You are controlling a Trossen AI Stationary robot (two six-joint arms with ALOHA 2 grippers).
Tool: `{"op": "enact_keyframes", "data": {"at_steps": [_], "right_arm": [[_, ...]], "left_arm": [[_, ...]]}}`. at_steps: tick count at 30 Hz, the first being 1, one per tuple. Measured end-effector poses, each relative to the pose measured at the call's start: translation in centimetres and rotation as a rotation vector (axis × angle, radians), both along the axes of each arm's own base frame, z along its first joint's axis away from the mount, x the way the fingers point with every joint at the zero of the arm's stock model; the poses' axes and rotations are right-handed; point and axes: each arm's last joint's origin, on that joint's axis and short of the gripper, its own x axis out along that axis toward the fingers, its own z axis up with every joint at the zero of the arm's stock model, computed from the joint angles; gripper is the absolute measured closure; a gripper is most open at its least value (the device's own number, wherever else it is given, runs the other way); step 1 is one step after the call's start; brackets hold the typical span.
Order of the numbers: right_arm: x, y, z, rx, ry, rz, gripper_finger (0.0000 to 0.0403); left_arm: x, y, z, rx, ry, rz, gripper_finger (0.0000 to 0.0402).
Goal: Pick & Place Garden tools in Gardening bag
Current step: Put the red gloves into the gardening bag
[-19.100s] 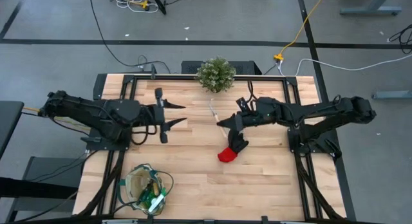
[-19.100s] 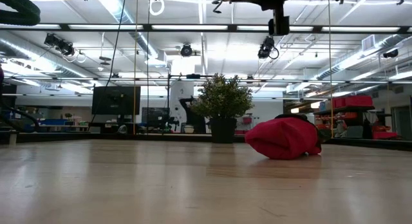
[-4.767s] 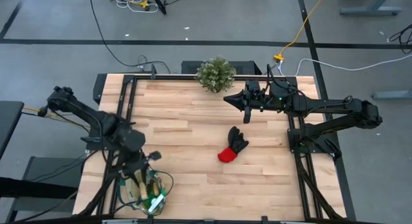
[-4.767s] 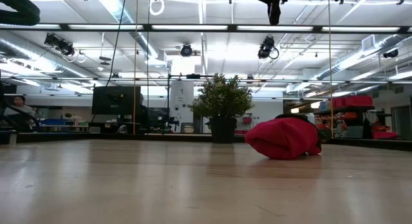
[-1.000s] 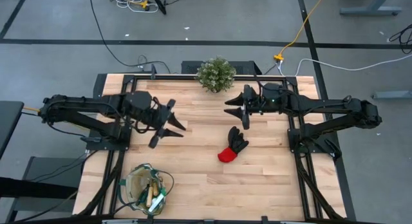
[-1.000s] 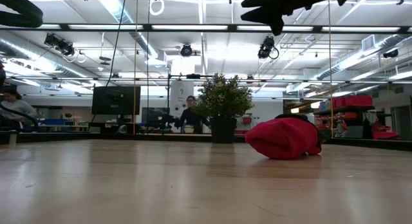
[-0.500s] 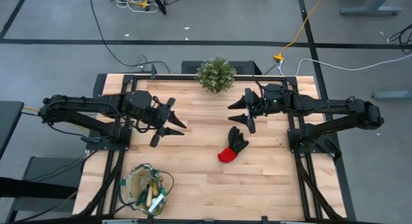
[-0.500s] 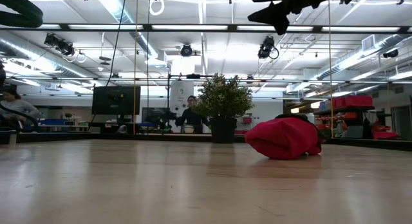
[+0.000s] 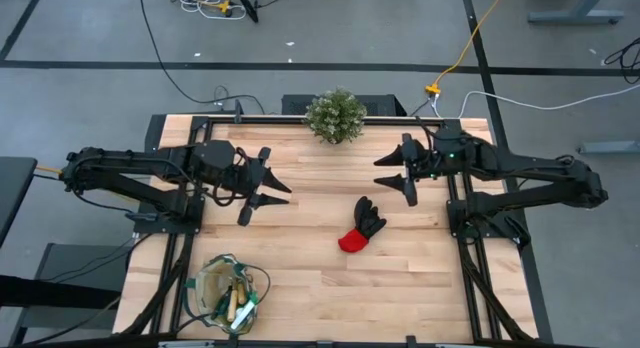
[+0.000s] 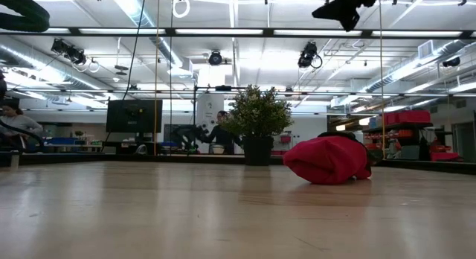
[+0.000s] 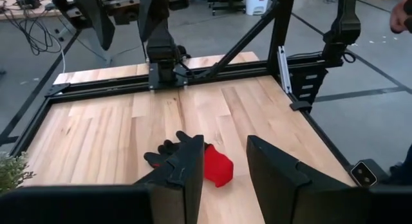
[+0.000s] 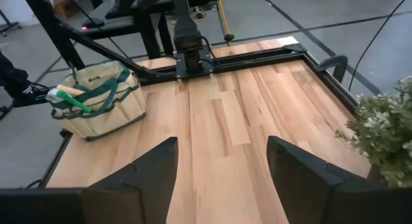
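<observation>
On the wooden tabletop (image 9: 300,258) only one garden tool lies in the open: the black-and-red glove (image 9: 362,225), flat on the boards a little right of the middle, with its black finger part toward the potted plant (image 9: 335,115) and its red cuff toward the near edge. The plant stands at the far edge of the tabletop, in the middle. The gardening bag (image 9: 226,295) sits at the near left corner, well apart from the glove; it is a round tan fabric tote with green trim and green handles. Inside it I see a wooden handle and something bright green that sticks out at the rim, and in the right wrist view the green piece (image 12: 72,98) lies across the opening of the bag; I cannot tell exactly which tools they are. The left gripper (image 9: 272,188) hangs over the left half of the tabletop, its fingers (image 11: 182,170) apart and holding nothing, and they point toward the glove. The right gripper (image 9: 398,174) hangs above the tabletop on the right side, nearer the far edge than the glove and not touching it; its fingers (image 12: 154,169) stand partly open and empty. In the low view the glove shows as a red heap on the boards, and the right gripper is high above it near the top edge.
</observation>
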Motion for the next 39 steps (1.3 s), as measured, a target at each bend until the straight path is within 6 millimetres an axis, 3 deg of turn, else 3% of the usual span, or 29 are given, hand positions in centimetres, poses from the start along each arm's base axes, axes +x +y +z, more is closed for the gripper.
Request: {"op": "enact_keyframes", "data": {"at_steps": [9, 13, 22, 39], "right_arm": [[-1.5, 0.0, 3.2, -0.116, 0.149, -0.025, 0.0166], [-1.7, 0.0, 3.5, -0.171, 0.206, -0.001, 0.0166], [-1.1, 0.6, 0.8, -0.302, 0.398, 0.153, 0.0166], [2.9, 2.7, -6.0, -0.45, 0.654, 0.451, 0.0166]], "left_arm": [[0.0, 0.1, 0.0, 0.006, -0.001, 0.024, 0.0278], [0.0, 0.1, 0.0, 0.016, -0.001, 0.045, 0.0278], [0.0, 0.2, 0.0, 0.017, -0.001, 0.05, 0.0278], [0.0, 0.2, 0.0, 0.028, -0.001, 0.082, 0.0278]]}}
